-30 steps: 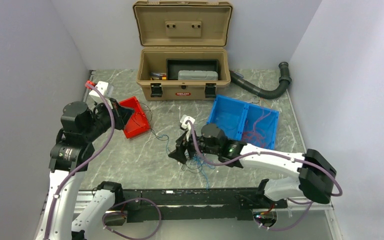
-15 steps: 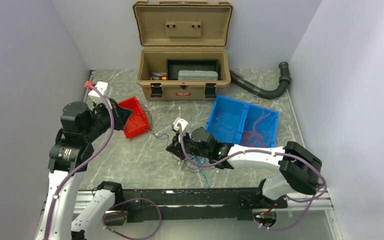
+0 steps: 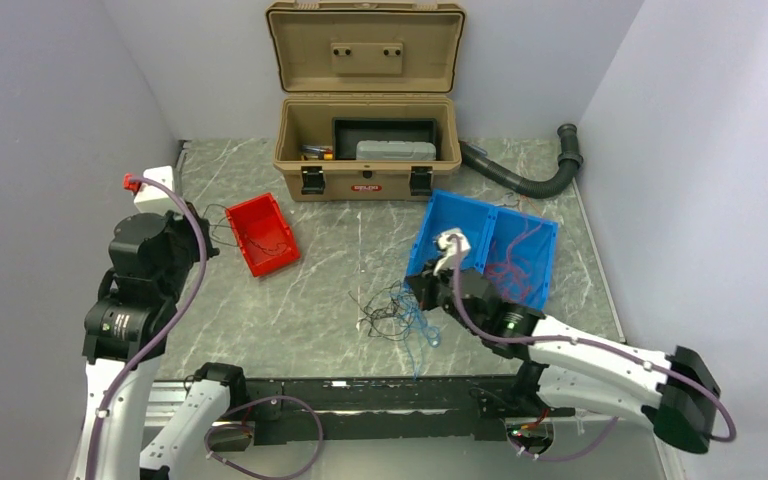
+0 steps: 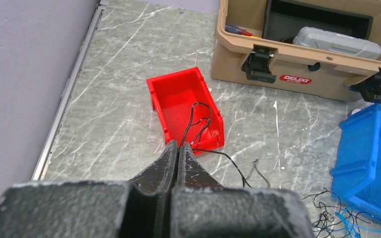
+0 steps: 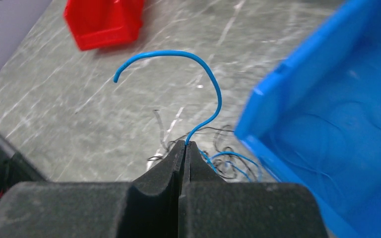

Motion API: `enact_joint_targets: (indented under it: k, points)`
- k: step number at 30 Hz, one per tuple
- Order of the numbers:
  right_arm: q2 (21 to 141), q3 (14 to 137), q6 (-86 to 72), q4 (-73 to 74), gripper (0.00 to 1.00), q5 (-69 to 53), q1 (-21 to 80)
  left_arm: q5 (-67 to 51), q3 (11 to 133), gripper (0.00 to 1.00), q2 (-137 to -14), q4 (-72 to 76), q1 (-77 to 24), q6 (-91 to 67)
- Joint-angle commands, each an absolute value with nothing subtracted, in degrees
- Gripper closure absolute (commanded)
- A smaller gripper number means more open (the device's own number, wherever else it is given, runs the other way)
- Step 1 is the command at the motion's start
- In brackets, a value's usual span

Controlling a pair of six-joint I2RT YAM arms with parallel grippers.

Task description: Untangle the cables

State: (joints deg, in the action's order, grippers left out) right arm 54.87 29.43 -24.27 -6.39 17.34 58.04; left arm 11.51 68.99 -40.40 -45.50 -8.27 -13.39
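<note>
My right claw (image 5: 183, 145) clamps a blue wire (image 5: 218, 96) beside the blue bin (image 5: 283, 79), my left claw (image 4: 178, 147) a black wire (image 4: 191, 118) by the red bin (image 4: 174, 79), presumably to pull strands apart.

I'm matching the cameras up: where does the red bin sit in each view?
Top external: red bin left of centre, near the left arm.
Left wrist: centre of the picture.
Right wrist: top left corner, blurred.
Shared landmark: blue bin, to the right in all three.
</note>
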Motion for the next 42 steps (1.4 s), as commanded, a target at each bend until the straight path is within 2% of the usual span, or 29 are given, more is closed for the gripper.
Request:
enact_joint_targets:
  k: [1,10,18,22,29,34,42]
  points:
    - [46.5,27.0,-28.6,2.2,1.0,23.5,56.1,13.8,67.8,1.0,-41.0,-45.0,-8.2,-15.3]
    - [43.5,27.1,-26.2,3.5,1.0,19.3,55.8,11.2,68.3,1.0,-45.7,-45.4,-8.2,-17.5]
    - [44.6,26.9,-19.9,-2.3,1.0,1.6,55.7,6.0,68.7,1.0,-52.7,-44.1,-8.2,-19.1]
    - [46.4,27.5,-19.5,-2.7,1.0,-1.5,55.8,7.6,70.9,1.0,-57.4,-42.1,-8.2,-17.4]
    - [45.3,27.3,-18.4,-3.8,1.0,-2.6,55.8,15.9,79.8,1.0,-69.0,-45.8,-6.8,-15.3]
    - [45.2,28.5,-16.5,-2.4,1.0,-2.4,55.7,9.4,80.5,1.0,-75.8,-43.9,-3.8,-14.2]
    - [44.2,29.7,-14.8,-1.0,1.0,-3.0,55.7,9.0,87.0,1.0,-88.7,-48.2,-0.1,-10.8]
